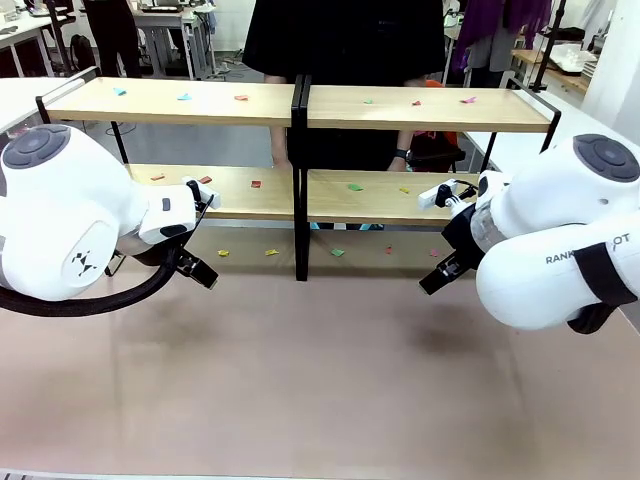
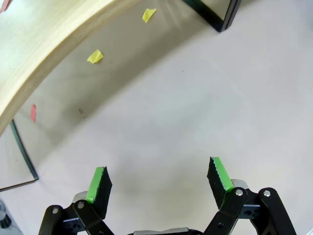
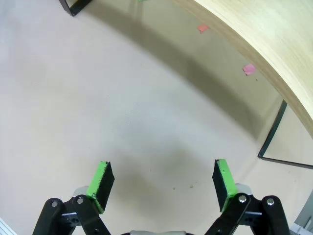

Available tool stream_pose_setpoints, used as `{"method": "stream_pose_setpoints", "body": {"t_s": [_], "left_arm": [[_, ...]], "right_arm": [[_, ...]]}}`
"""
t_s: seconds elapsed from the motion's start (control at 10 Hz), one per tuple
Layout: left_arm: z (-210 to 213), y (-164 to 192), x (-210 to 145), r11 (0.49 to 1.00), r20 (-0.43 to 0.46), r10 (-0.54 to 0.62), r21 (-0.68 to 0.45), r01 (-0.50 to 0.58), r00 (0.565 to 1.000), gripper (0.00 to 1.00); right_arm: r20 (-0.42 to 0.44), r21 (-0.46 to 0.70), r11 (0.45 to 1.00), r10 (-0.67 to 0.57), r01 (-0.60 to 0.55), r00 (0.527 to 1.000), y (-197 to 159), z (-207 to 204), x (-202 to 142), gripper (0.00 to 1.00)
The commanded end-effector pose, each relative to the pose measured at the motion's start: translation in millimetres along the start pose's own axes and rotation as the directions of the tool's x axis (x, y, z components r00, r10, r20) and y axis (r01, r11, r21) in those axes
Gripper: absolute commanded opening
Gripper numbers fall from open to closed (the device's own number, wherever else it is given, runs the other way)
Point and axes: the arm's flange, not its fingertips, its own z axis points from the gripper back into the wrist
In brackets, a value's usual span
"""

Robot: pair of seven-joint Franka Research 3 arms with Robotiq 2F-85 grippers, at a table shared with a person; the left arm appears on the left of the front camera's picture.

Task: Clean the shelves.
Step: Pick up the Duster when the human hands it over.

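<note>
The left gripper (image 2: 159,178) hangs with fingers spread and nothing between them, just in front of the left unit of the shelves (image 1: 220,105). The right gripper (image 3: 161,180) is likewise spread and empty before the right unit. Small coloured paper scraps (image 1: 354,186) dot the shelves and the table (image 1: 320,380) beneath them, and a person (image 1: 340,40) stands behind the shelves.

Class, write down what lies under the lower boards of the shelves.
Under the shelves, paper scraps lie on the table: two yellow, one green, three reddish. The left arm and right arm cover the outer ends.
</note>
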Motion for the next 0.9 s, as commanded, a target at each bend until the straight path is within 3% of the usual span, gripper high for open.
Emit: {"method": "stream_pose_setpoints", "body": {"t_s": [0.0,0.1,0.2,0.5,0.8], "left_arm": [[45,-19,2,0.993,-0.006,-0.056,-0.102,0.055,0.998,1.0],[82,-27,0,0.989,-0.012,-0.069,-0.135,0.067,0.998,1.0],[123,-29,-4,0.987,0.02,-0.054,-0.152,0.056,0.998,1.0],[234,-21,-21,0.99,0.189,-0.083,-0.096,0.102,0.979,1.0],[306,12,-3,0.994,0.338,-0.106,0.025,0.104,0.935,1.0]], "right_arm": [[-0.043,0.05,0.999,0.011,-0.009,0.999,-24,44,-2,1.0],[-0.069,0.093,0.996,0.011,-0.004,0.998,-39,81,-4,1.0],[-0.11,0.056,0.997,-0.055,0.062,0.992,-51,119,-6,1.0],[0.015,0.057,0.988,-0.146,0.145,0.989,-72,214,-16,1.0],[0.146,-0.007,0.994,-0.104,0.106,0.984,-73,273,8,1.0]]}}
